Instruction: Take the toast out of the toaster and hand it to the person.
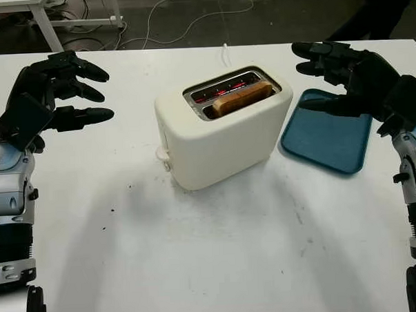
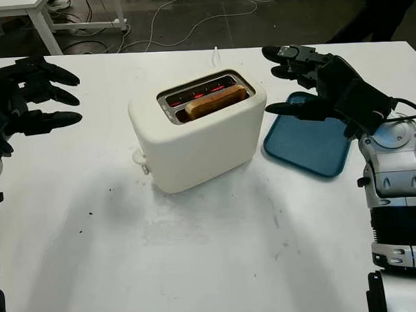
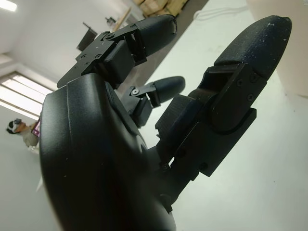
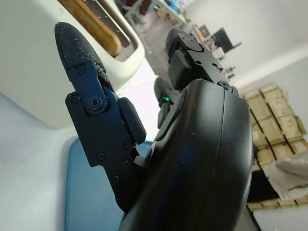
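Observation:
A cream toaster (image 1: 221,138) stands in the middle of the white table (image 1: 213,266). A brown slice of toast (image 1: 243,97) sticks up from its front slot; the back slot glows red. My left hand (image 1: 67,86) hovers open to the left of the toaster, well apart from it. My right hand (image 1: 329,75) is open to the right of the toaster, above the far edge of a blue tray (image 1: 328,140). In the right wrist view the toast (image 4: 94,24) sits in the toaster (image 4: 43,77) beyond my fingertips (image 4: 70,41).
The blue tray lies flat right of the toaster. A white cord (image 1: 225,53) runs from the toaster to the table's far edge. Table legs and cables (image 1: 154,27) lie on the dark floor beyond.

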{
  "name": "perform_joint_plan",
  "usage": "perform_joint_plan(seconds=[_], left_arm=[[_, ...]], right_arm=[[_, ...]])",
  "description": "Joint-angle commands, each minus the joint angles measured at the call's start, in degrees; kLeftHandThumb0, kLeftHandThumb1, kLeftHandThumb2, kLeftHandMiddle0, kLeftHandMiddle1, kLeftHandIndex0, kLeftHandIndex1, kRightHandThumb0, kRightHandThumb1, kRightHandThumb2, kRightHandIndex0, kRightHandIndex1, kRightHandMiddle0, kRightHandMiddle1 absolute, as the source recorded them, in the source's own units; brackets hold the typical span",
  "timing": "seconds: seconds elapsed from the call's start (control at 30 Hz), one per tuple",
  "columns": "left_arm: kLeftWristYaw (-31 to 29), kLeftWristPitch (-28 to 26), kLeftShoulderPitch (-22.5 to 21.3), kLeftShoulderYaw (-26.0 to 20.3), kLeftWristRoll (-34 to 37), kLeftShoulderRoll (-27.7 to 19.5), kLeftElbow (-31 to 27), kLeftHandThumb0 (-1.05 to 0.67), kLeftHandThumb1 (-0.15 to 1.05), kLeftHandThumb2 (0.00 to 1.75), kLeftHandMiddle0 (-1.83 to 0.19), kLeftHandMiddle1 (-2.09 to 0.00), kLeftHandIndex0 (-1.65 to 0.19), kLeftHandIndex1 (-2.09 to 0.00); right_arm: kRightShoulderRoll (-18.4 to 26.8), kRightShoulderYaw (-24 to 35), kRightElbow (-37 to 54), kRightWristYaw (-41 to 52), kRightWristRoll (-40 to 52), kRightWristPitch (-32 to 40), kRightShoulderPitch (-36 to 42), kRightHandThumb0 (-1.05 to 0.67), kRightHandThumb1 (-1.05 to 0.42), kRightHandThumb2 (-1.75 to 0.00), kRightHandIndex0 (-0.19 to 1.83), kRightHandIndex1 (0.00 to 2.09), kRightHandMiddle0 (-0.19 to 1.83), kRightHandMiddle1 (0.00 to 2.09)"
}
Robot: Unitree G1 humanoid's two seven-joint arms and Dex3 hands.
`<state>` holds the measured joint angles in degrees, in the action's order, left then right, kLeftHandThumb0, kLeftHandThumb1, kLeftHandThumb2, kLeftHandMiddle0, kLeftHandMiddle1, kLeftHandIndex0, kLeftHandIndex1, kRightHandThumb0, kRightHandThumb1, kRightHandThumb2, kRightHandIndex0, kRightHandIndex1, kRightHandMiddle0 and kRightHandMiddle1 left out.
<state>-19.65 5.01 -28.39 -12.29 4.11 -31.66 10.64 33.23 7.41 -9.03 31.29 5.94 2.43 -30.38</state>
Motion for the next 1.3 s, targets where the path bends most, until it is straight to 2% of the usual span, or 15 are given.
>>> perform_joint_plan(seconds=[0.0,0.37,0.7,1.27], left_arm=[[0.25,0.4,-0.1,0.08,-0.05,0.11,-0.35,-1.05,0.58,0.0,-0.66,-1.05,-0.64,-0.96],[0.31,1.43,-0.04,0.07,-0.29,0.02,0.38,-1.05,0.58,0.0,-0.66,-1.05,-0.63,-0.97],[0.65,-1.13,0.32,0.18,-0.5,-0.12,-1.36,-1.05,0.56,0.0,-0.65,-1.04,-0.63,-0.95],[0.5,-0.65,0.3,0.07,-0.4,-0.07,-1.01,-1.05,0.57,0.0,-0.65,-1.04,-0.63,-0.95]], right_arm=[[-0.24,0.13,0.81,-0.49,0.3,0.57,-0.18,-0.71,-0.74,0.0,0.1,0.61,0.42,0.0],[-0.17,0.08,0.1,-0.2,0.12,-1.1,-0.11,-0.72,-0.75,0.0,0.1,0.61,0.42,0.0],[-0.14,0.16,0.54,-0.34,0.2,-0.38,0.06,-0.72,-0.75,0.0,0.11,0.6,0.43,0.01],[-0.13,0.02,0.06,-0.22,0.01,-1.24,-0.01,-0.73,-0.76,0.0,0.11,0.59,0.43,0.0]])
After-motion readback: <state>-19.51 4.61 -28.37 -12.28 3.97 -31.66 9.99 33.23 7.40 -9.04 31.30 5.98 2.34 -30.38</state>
